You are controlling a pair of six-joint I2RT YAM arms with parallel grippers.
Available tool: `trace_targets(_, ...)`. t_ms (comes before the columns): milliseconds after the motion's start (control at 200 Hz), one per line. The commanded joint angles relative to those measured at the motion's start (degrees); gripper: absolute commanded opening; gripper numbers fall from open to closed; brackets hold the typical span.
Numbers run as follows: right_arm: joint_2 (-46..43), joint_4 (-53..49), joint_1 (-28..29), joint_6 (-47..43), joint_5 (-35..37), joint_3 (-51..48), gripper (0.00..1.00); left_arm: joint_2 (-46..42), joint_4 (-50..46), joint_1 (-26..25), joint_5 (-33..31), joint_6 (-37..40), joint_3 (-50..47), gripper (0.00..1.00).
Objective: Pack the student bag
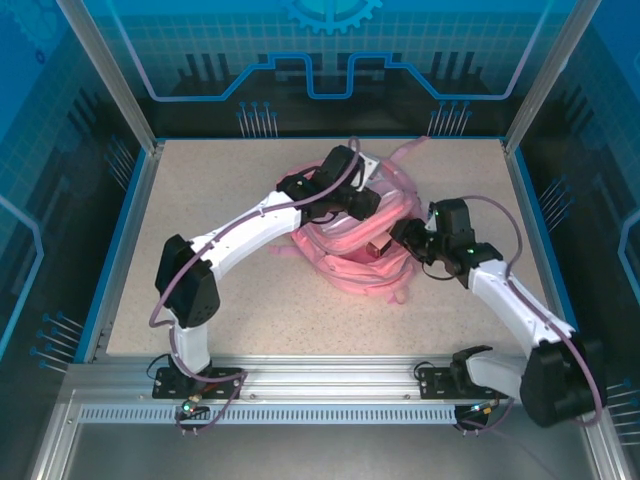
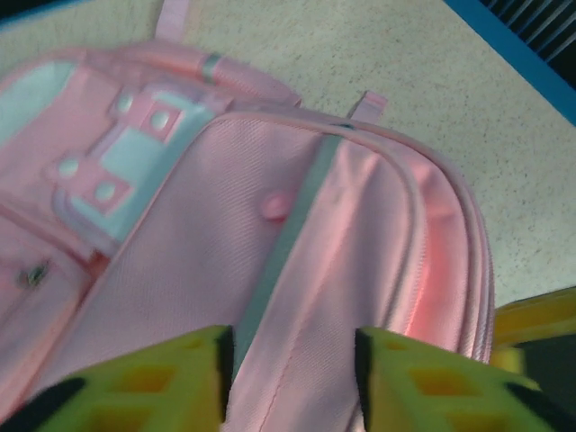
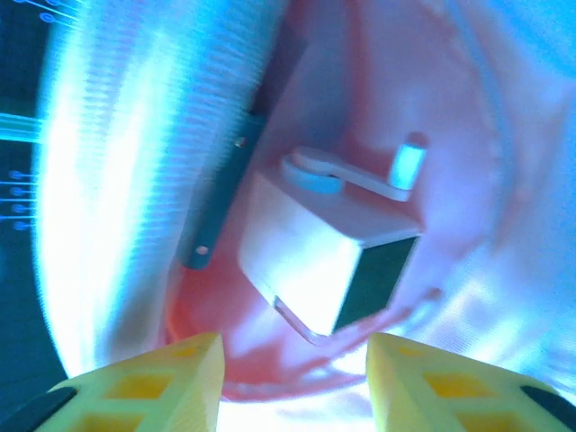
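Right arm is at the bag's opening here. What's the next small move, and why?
Probably back the right pincer straight out of the student bag. Its fingers stand apart with nothing between them, and a pale box already lies inside the pink compartment ahead of it. The left pincer hovers open over the bag's outer flap.

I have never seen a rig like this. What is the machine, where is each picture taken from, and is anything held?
Two robot arms are bolted at the near edge of a table. The top picture looks down from above and behind them: a pink student bag lies on the table, both arms reaching over it. The other two come from wrist cameras, with yellow fingers at the bottom. The left gripper is open over the bag's outside. The right gripper is open, facing into the bag at a pale box with a dark side. Nothing is held.
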Motion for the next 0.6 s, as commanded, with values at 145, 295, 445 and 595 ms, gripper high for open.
trace_targets(145,-6.6,-18.7,1.5,-14.0,9.1,5.4,0.61,-17.0,8.1,4.7,4.9,-10.3,-23.3,0.68)
trace_targets(295,-2.7,-16.9,4.0,-17.6,4.4,10.1,0.68,-26.5,14.0,5.5,5.7,-8.4,-40.1,0.78)
trace_targets(445,2.1,-14.7,9.5,-18.3,4.7,13.3,0.73,-29.3,18.2,5.5,9.8,-6.6,-50.6,0.79)
trace_targets(595,6.5,-14.4,13.5,-18.3,4.8,15.6,0.75,-27.0,19.3,5.5,10.7,-3.1,-51.8,0.76)
